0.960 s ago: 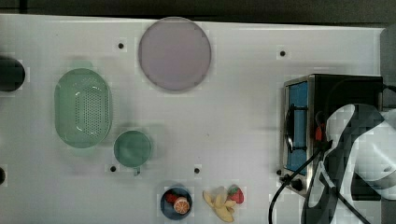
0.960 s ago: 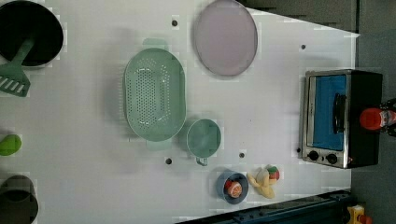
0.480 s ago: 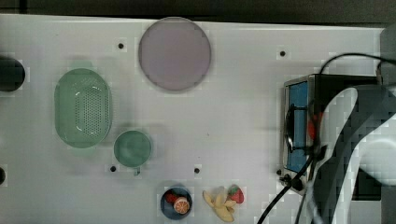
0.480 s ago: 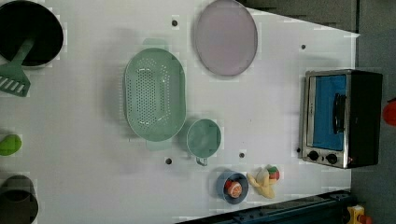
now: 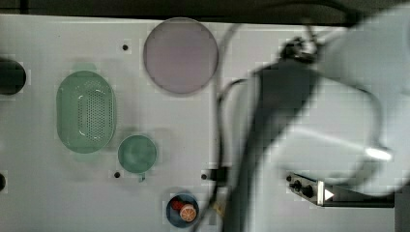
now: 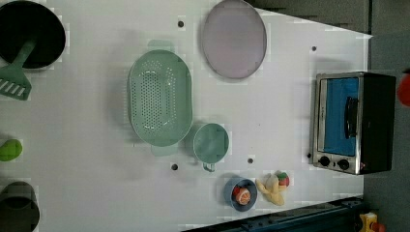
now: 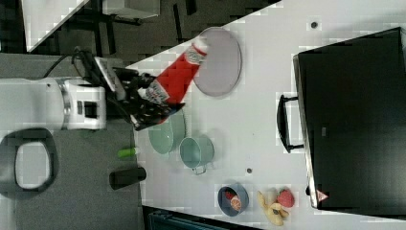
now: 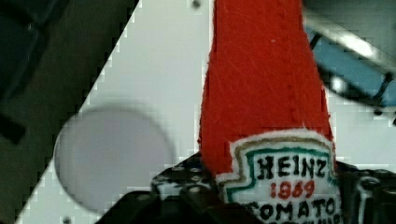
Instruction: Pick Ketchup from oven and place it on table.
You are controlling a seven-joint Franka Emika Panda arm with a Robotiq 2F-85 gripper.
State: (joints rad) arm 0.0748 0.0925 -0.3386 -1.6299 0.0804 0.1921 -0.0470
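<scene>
In the right view the ketchup (image 7: 178, 75), a red bottle with a white label and white cap, hangs tilted in the air over the table (image 7: 268, 86). My gripper (image 7: 149, 98) is shut on its labelled base. Its cap points toward the lilac plate (image 7: 222, 62). The wrist view has the ketchup (image 8: 264, 88) close up between dark fingers (image 8: 180, 184), above the table (image 8: 154, 70). At the left view's right edge shows a red sliver of the ketchup (image 6: 404, 90), beyond the oven (image 6: 350, 123). The oven's door is shut. In the top view my blurred arm (image 5: 329, 116) covers most of the oven (image 5: 309, 188).
On the table stand a green colander (image 6: 159, 99), a teal cup (image 6: 211, 142), a blue bowl of fruit (image 6: 240, 193), bananas with a strawberry (image 6: 273, 186) and the plate (image 6: 234, 38). A black pan with a green spatula (image 6: 29, 34) sits at the left view's top left.
My arm has swung over the oven in the top view and grown much larger there. In the left view the ketchup slid to the right edge and upward.
</scene>
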